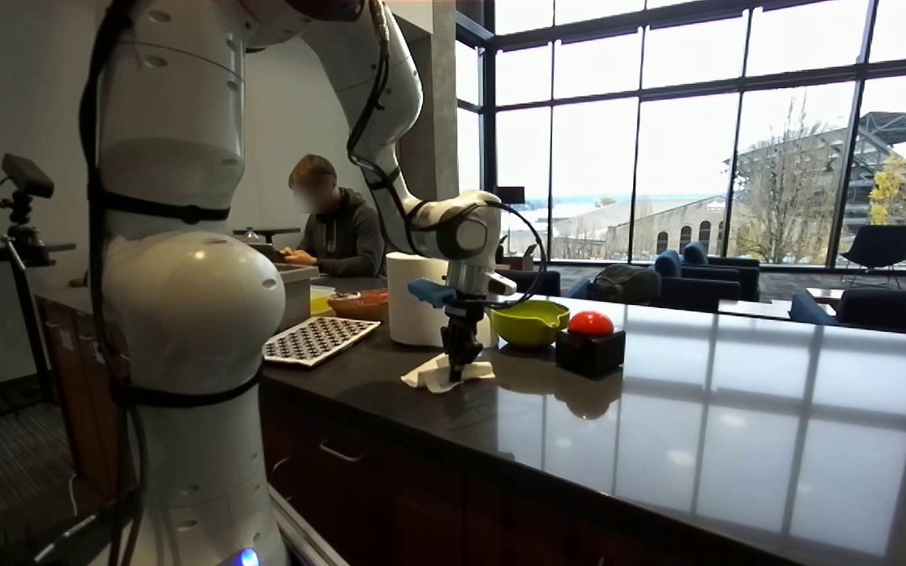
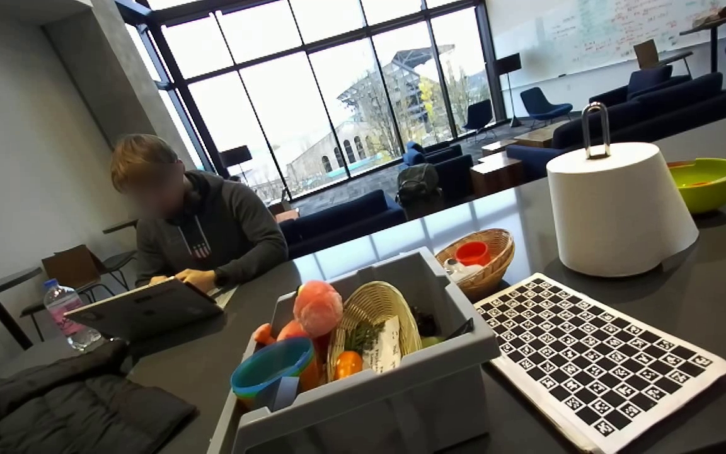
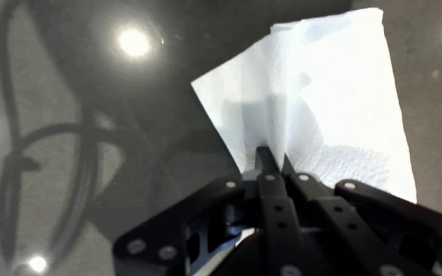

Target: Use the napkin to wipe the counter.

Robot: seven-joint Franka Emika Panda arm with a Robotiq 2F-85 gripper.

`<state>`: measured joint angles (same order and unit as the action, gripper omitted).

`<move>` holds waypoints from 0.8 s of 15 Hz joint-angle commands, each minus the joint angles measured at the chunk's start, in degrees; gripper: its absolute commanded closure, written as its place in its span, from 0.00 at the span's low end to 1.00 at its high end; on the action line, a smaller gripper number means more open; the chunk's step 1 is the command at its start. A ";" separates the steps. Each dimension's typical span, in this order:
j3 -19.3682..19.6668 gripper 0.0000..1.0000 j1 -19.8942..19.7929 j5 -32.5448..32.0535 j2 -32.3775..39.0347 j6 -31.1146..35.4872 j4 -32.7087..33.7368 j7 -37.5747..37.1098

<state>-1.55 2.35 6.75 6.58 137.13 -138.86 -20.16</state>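
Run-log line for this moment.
gripper: closed on napkin | napkin: on counter | green bowl, red button: apart from napkin | wiping motion: unclear

Beside the white canister (image 2: 615, 217) sit a green bowl (image 1: 530, 328) and checkered board (image 2: 599, 362); farther from it, a red-topped black box (image 1: 591, 350) and a gray bin (image 2: 413, 407).

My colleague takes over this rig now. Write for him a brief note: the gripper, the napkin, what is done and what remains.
Gripper: shut on a fold of the white paper napkin.
Napkin: lying on the dark counter under the gripper.
Done: napkin gripped, on the counter.
Remaining: wiping; these pictures cannot tell whether any was done. The green bowl and red push button stand nearby, so probably keep strokes clear of them.
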 commanded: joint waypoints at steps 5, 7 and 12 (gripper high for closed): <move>3.18 1.00 -1.84 0.18 3.85 0.90 2.36 -2.72; 4.00 1.00 -2.36 -0.08 3.87 1.06 2.59 -3.19; 5.71 1.00 -3.75 0.12 4.80 0.97 3.64 -4.14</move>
<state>2.82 -0.34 6.98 8.43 136.95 -136.24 -23.37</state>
